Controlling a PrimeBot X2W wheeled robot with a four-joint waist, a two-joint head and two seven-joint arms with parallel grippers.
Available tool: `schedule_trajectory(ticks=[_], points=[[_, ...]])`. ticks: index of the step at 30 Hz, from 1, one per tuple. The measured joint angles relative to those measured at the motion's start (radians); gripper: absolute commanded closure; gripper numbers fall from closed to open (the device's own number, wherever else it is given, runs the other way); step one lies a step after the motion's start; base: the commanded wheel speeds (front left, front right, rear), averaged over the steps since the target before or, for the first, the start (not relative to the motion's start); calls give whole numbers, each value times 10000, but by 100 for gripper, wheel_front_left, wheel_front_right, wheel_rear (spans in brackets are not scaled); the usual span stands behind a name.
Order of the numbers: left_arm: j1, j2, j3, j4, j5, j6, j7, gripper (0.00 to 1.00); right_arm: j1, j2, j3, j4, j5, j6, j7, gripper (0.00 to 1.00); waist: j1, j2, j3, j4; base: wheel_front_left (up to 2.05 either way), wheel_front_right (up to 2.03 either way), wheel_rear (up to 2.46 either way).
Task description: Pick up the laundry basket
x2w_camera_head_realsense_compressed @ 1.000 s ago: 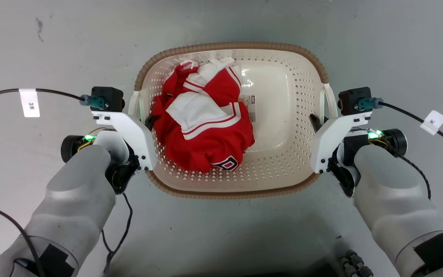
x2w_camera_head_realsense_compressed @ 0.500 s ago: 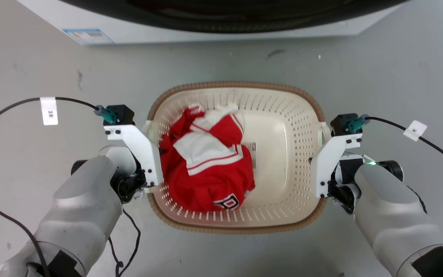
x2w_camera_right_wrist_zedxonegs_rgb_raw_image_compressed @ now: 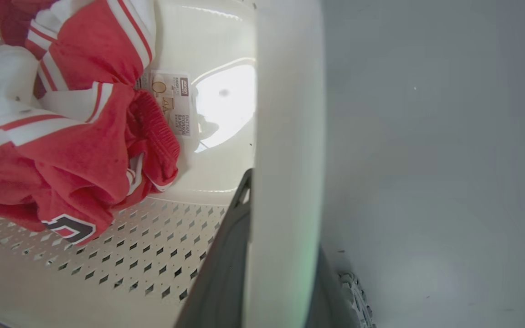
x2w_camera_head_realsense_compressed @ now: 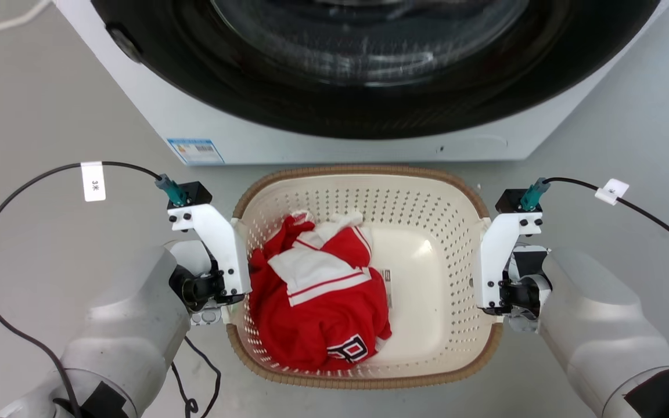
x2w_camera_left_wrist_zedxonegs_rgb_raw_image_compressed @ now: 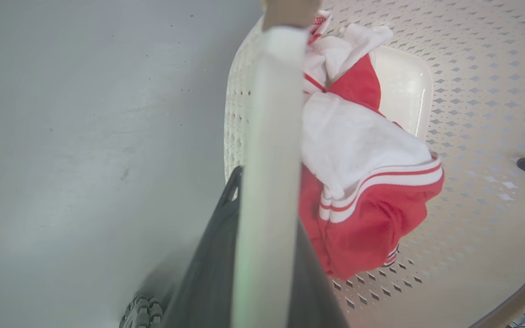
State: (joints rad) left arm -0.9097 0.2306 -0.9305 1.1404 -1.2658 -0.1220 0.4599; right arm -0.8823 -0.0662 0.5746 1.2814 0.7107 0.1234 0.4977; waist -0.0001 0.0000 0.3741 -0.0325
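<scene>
**Head view.** The whole picture has shifted over the last second. The washing machine [x2w_camera_head_realsense_compressed: 334, 87], out of frame a second ago, now spans the top edge. That is the camera moving, and the basket rising with it. The laundry basket [x2w_camera_head_realsense_compressed: 363, 170] sits directly in front of the machine and has kept its place between the two arms throughout. The left gripper [x2w_camera_head_realsense_compressed: 231, 290] is at the basket's left handle and the right gripper [x2w_camera_head_realsense_compressed: 488, 293] at its right handle. White brackets mask the fingers, so their closure cannot be read here. A red and white garment [x2w_camera_head_realsense_compressed: 317, 302] lies in the basket's left half. The right half is bare except for a label [x2w_camera_head_realsense_compressed: 385, 284].

**Left wrist view.** Two dark fingers [x2w_camera_left_wrist_zedxonegs_rgb_raw_image_compressed: 217, 255] stand close on either side of the white handle [x2w_camera_left_wrist_zedxonegs_rgb_raw_image_compressed: 269, 136], clamped narrow on it.

**Right wrist view.** The same finding: fingers [x2w_camera_right_wrist_zedxonegs_rgb_raw_image_compressed: 226, 255] pinched on the handle [x2w_camera_right_wrist_zedxonegs_rgb_raw_image_compressed: 290, 114], with grey floor [x2w_camera_right_wrist_zedxonegs_rgb_raw_image_compressed: 426, 136] beyond.

**Assessment.** Both grips are set, and the shifted view suggests the body is rising with the load. The base has cleared the floor. The load sits to the left, so some tilt is possible.
</scene>
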Motion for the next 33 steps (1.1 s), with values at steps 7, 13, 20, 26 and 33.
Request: schedule_trajectory(ticks=[7, 13, 20, 26, 33], points=[[123, -96, -94, 209, -240, 0, 589, 100, 17, -21, 15, 63, 364, 0, 1294, 100, 0, 0, -1099, 133, 0, 0, 0], [318, -159, -176, 313, -378, 0, 848, 100, 73, -21, -107, 113, 341, 0, 1831, 100, -1, 0, -1964, 212, 0, 0, 0], [803, -272, -293, 460, -506, 0, 1114, 100, 589, -21, -431, 117, 339, -2, 2541, 100, -2, 0, -2856, 238, 0, 0, 0], [1321, -441, -393, 616, -610, -2, 1338, 100, 1118, -17, -683, 119, 77, -2, 3041, 100, -1, 0, -3512, 212, 0, 0, 0], [1734, -527, -476, 667, -694, -2, 1446, 100, 1486, -17, -959, 121, -100, -2, 3356, 100, -1, 0, -3901, 183, 0, 0, 0]])
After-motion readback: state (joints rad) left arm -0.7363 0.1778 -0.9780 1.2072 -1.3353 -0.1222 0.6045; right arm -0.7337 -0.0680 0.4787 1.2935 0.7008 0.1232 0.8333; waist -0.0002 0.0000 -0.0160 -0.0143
